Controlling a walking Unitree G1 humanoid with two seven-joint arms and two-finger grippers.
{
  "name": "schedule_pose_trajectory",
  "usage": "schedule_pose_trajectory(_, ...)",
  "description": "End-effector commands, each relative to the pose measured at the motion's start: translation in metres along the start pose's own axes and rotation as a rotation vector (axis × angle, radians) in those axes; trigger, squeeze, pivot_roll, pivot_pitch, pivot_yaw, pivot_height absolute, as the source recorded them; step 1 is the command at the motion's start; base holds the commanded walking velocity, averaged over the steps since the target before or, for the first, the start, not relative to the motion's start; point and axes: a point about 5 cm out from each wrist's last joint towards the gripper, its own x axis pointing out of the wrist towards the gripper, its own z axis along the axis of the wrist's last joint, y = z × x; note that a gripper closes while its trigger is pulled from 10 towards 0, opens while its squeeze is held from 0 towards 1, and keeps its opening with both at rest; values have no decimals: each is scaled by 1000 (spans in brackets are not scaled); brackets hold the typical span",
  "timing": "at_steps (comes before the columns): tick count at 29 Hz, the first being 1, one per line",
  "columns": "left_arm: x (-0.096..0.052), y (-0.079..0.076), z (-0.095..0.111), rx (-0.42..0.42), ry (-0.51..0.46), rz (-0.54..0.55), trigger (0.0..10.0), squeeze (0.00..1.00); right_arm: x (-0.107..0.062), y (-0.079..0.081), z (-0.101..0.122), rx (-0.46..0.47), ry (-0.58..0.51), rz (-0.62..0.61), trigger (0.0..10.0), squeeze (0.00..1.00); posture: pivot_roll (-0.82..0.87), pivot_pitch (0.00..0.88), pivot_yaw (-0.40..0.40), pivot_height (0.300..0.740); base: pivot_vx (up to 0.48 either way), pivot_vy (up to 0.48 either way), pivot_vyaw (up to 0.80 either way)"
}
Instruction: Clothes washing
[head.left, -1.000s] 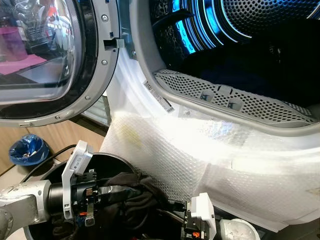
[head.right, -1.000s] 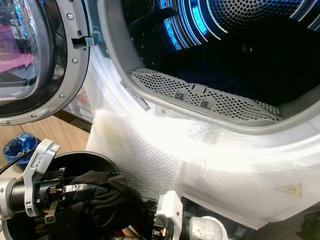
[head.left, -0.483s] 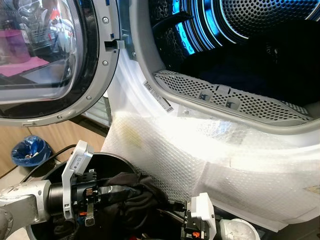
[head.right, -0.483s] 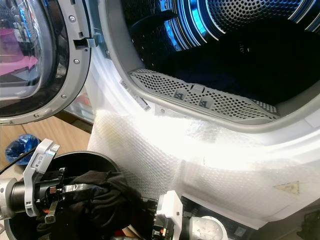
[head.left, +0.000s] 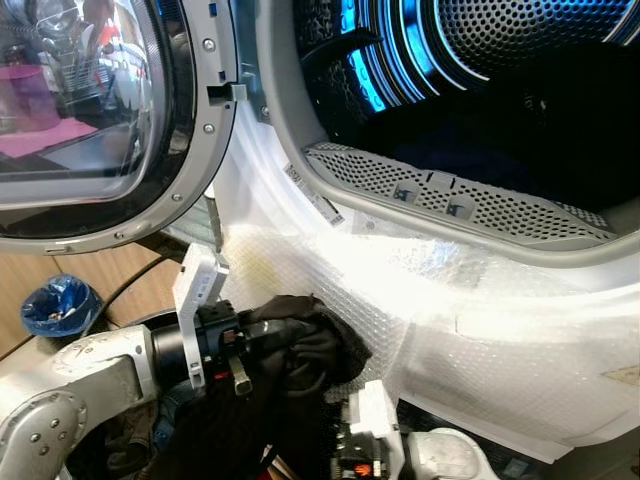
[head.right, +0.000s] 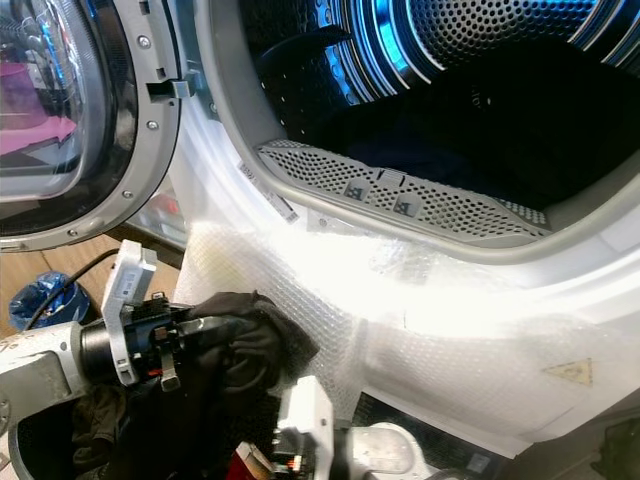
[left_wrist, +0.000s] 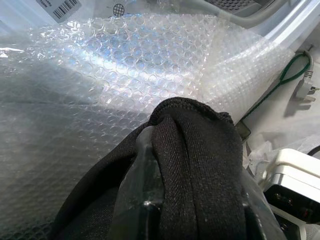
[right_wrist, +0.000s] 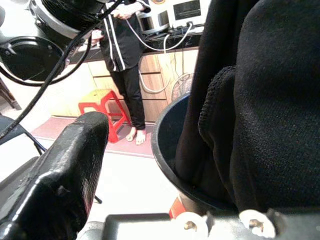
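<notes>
My left tool (head.left: 262, 345) is clenched on a black garment (head.left: 300, 350), held up at about seven o'clock from the open drum (head.left: 500, 110), just against the bubble wrap (head.left: 400, 300) taped over the washer's front. The rest of the garment trails down into the black bucket (right_wrist: 167, 150). My right tool (right_wrist: 65, 165) sits low beside the bucket; I cannot tell whether it is clenched. The door (head.left: 90, 120) stands open at ten o'clock.

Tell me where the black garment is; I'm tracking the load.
The black garment is gripped by the left gripper, lifted above the black bucket, against the bubble wrap below the washer's opening.
</notes>
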Motion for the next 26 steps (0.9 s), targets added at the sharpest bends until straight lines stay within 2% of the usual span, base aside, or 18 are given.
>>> schedule_pose_trajectory(1,-1,0,5,32,-29,10,0,0,1,1,2,1,-7,19,10000,0,70,26,-9,740,0,0,0)
schedule_pose_trajectory(2,1,0,5,30,-32,14,0,0,1,0,3,8,-6,15,10000,0,70,26,-9,740,0,0,0)
schedule_pose_trajectory(3,5,-6,4,12,-34,-17,0,0,1,-10,5,12,1,-81,10000,0,65,27,-11,740,0,0,0)
schedule_pose_trajectory(7,3,-7,4,8,-30,-19,0,0,-1,-29,6,15,18,-280,10000,0,68,28,-14,740,0,0,0)
schedule_pose_trajectory(12,3,-7,3,5,-28,-18,0,0,0,-32,7,14,20,-315,10000,0,68,28,-14,740,0,0,0)
schedule_pose_trajectory(20,10,-5,5,11,-53,5,0,0,14,-22,14,33,32,-258,10000,0,63,22,-11,740,0,0,0)
schedule_pose_trajectory(24,14,-4,7,8,-73,21,0,0,22,-26,17,67,43,-325,10000,0,61,17,-10,740,0,0,0)
schedule_pose_trajectory(26,16,-5,7,8,-78,18,0,0,27,-25,24,130,-11,-323,10000,0,61,17,-10,740,0,0,0)
